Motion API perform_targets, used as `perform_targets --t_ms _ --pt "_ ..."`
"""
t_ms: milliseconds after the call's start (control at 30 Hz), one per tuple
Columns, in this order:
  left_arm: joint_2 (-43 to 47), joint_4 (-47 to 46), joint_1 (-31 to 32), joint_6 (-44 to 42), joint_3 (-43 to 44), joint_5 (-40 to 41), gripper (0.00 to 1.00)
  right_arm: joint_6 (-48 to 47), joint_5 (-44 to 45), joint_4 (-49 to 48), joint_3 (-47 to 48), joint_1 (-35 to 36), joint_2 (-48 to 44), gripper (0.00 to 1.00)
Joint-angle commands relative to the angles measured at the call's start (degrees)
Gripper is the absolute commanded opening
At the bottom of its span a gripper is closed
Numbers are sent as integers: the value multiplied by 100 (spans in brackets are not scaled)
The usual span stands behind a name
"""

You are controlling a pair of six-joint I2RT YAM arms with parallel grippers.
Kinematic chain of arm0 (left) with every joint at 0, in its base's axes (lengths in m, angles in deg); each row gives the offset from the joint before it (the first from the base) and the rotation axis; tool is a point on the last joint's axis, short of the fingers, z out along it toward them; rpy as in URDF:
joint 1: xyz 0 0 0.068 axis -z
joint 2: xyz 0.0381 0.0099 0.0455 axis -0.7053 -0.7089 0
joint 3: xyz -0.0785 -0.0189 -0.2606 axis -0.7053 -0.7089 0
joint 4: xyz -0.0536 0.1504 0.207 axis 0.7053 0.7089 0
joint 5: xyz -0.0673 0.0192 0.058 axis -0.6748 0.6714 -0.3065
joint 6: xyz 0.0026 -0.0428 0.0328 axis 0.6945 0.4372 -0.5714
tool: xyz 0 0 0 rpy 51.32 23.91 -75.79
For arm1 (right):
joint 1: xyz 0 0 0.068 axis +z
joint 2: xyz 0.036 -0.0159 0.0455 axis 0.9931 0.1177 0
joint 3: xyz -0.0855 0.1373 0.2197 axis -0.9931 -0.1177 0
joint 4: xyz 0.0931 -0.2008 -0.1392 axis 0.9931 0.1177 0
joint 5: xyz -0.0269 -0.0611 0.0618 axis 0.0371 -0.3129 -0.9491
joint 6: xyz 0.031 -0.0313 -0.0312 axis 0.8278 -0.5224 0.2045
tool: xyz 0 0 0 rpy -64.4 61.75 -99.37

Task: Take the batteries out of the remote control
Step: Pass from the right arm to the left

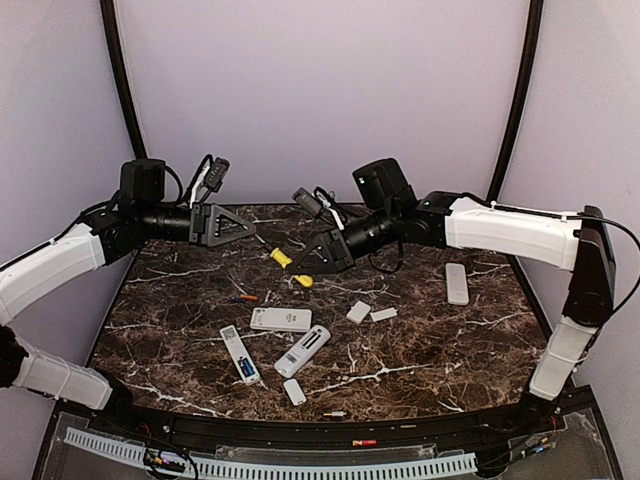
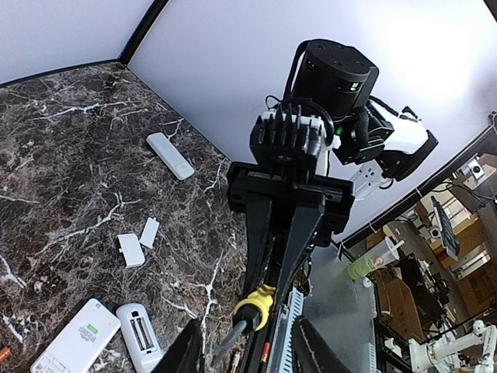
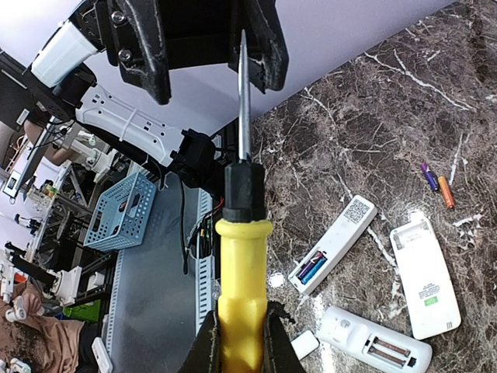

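Note:
My right gripper is shut on the yellow-handled screwdriver and holds it in the air over the back of the table. Its shaft points between the fingers of my left gripper, which stand apart on either side of it without pinching. A slim white remote control lies face down with its bay uncovered, and the batteries, blue and purple, sit inside. Two loose batteries, orange and purple, lie on the marble.
A second remote shows an empty bay, with a flat white remote behind it. Another remote lies at the right. Small white covers lie between them. A loose battery rests at the table's front edge.

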Motion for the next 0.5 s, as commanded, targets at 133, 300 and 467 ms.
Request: perform_targets --t_ms 133,300,467 --pt "-88 -299 4 298 -147 18 30 1 -38 -536 48 39 -36 0" --pt "-104 -664 4 565 -225 -80 19 18 -40 -609 30 39 56 0" --pt "-102 -724 -1 660 -265 -84 9 17 -3 -661 13 38 85 0"
